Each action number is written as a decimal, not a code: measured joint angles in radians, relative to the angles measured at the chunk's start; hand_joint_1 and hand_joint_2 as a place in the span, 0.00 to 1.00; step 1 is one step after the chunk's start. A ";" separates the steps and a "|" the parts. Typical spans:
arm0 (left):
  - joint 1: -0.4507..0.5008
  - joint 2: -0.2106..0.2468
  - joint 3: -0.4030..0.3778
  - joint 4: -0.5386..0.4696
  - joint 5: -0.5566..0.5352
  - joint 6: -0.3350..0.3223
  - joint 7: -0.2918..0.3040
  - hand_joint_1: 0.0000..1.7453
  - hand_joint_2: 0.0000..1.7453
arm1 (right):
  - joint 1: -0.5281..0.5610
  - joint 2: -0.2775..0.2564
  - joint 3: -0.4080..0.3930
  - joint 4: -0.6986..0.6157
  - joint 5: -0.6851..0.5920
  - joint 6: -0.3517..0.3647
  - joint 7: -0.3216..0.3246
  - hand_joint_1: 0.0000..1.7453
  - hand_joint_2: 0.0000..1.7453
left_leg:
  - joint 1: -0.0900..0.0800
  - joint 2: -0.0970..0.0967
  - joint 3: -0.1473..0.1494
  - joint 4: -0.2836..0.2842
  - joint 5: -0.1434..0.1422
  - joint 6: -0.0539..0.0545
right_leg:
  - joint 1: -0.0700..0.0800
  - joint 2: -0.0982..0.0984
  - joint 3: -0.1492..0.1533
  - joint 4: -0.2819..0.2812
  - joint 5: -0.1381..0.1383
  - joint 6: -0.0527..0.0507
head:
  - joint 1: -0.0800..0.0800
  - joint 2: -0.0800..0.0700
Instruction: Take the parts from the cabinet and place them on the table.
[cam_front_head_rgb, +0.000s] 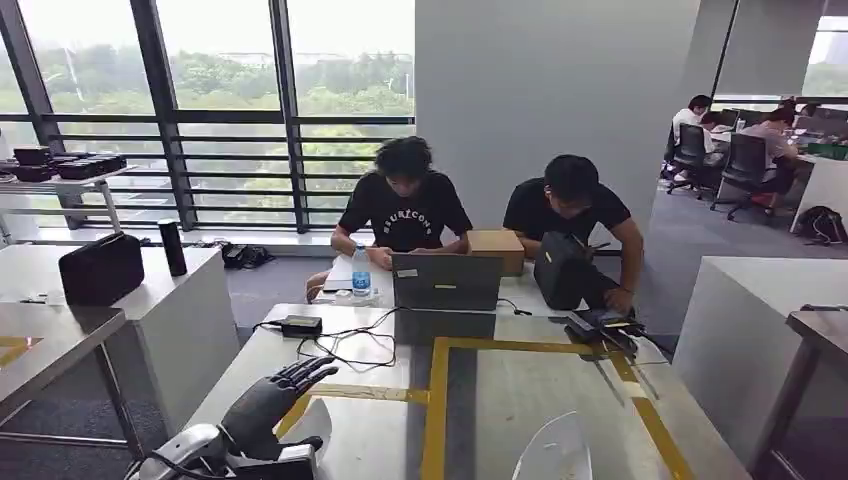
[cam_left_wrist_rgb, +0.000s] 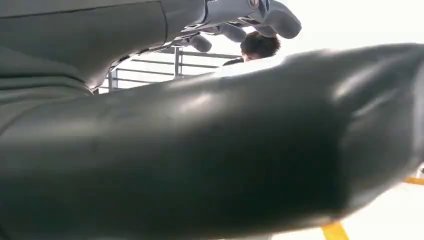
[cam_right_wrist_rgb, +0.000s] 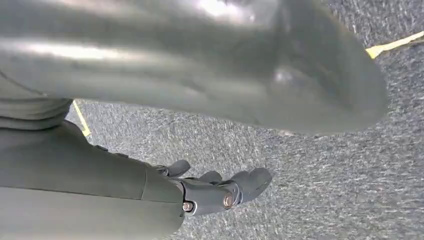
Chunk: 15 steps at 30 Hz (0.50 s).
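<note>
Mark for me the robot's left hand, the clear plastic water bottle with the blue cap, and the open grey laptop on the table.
Left hand (cam_front_head_rgb: 268, 402), head view, on the dark palm.
Clear plastic water bottle (cam_front_head_rgb: 361, 276), head view, on its labelled body.
Open grey laptop (cam_front_head_rgb: 446, 282), head view, on the lid's back.

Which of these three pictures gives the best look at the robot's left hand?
The head view: the left robot hand shows whole above the table, fingers spread, holding nothing. The left wrist view catches its fingers behind a blurred thumb. The right wrist view looks at carpet and the other hand.
</note>
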 joint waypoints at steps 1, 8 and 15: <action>0.000 0.000 0.000 -0.001 0.003 0.000 0.000 0.00 0.00 | -0.001 -0.002 0.000 0.000 0.000 0.000 0.000 0.00 0.00 | 0.000 0.000 -0.001 0.003 0.001 -0.003 | 0.000 0.000 0.062 -0.100 0.032 -0.005 | 0.000 0.000; -0.001 0.007 -0.003 -0.005 0.010 0.000 -0.004 0.00 0.00 | -0.002 -0.002 0.000 0.000 0.002 0.000 -0.001 0.00 0.00 | -0.002 0.000 -0.027 0.030 -0.021 -0.045 | 0.003 -0.003 0.065 -0.153 0.052 -0.057 | -0.002 0.000; 0.015 0.015 -0.007 -0.007 0.010 0.002 -0.009 0.00 1.00 | -0.001 -0.002 0.000 0.000 0.005 0.000 0.001 0.00 0.00 | 0.005 0.000 -0.027 0.168 -0.096 -0.058 | 0.000 -0.004 0.016 -0.147 0.088 -0.054 | -0.003 0.000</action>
